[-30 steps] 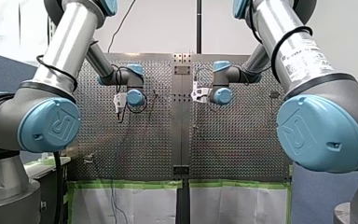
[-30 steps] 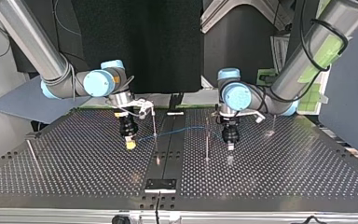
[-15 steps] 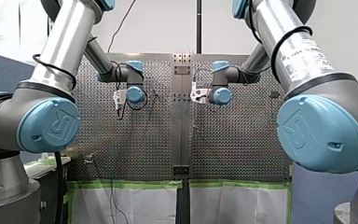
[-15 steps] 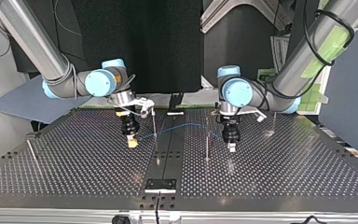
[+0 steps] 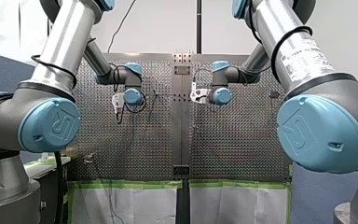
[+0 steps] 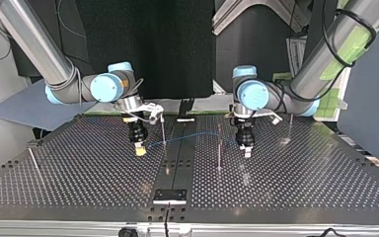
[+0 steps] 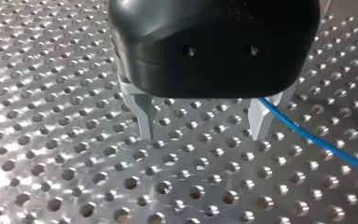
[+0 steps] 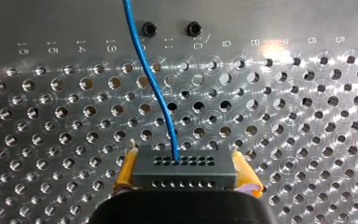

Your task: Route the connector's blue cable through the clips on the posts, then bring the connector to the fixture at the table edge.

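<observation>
Connector [image 8: 183,169] w/ blue cable [image 8: 154,88] pinched btwn yellow pads [image 8: 127,170] of right claw [image 8: 186,163]; left claw [image 7: 204,133] spread over perforated desk [image 7: 51,140], cable running just beside it

- Front view: bright, even room light, with a pale wall [image 5: 168,28] glowing behind.
- Top view: dark backdrop; the glossy table [image 6: 79,168] mirrors a post [image 6: 219,148].
- Left wrist view: glare rings the table's holes.
- Right wrist view: one white hot spot on the table.
</observation>
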Motion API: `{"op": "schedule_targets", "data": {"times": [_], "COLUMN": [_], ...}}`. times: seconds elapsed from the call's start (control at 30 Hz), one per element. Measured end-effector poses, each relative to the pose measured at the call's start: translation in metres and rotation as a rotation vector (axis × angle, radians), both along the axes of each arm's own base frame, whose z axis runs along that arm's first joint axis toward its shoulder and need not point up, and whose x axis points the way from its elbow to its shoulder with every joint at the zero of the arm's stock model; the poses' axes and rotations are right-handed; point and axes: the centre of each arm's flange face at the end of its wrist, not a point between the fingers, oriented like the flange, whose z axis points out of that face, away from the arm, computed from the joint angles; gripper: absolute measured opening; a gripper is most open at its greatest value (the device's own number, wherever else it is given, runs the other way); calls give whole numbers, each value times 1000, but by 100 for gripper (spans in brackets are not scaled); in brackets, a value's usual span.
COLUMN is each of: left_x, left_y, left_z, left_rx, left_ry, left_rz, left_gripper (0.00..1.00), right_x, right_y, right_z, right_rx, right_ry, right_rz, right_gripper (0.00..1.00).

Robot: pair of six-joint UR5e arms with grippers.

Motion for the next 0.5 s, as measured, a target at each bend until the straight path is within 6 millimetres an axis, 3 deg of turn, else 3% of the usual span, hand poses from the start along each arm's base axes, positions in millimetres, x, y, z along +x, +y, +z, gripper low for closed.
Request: {"op": "schedule_targets", "data": {"times": [0.3,0.5], "left_x": [-17,-35], "left_y": [5,-2], "left_z": [-6,-4], "left_rx": [-46,-100], "left_ry": [30,9], "left_rz": [-6,-60], "left_gripper": [100,100], "right_x": [0,-1], "right_y": [0,1], "right_z": [0,-1], "right_rx": [3,6], "right_ry": [3,7], "right_rz": [-2,-3], "right_gripper": [0,0]}}
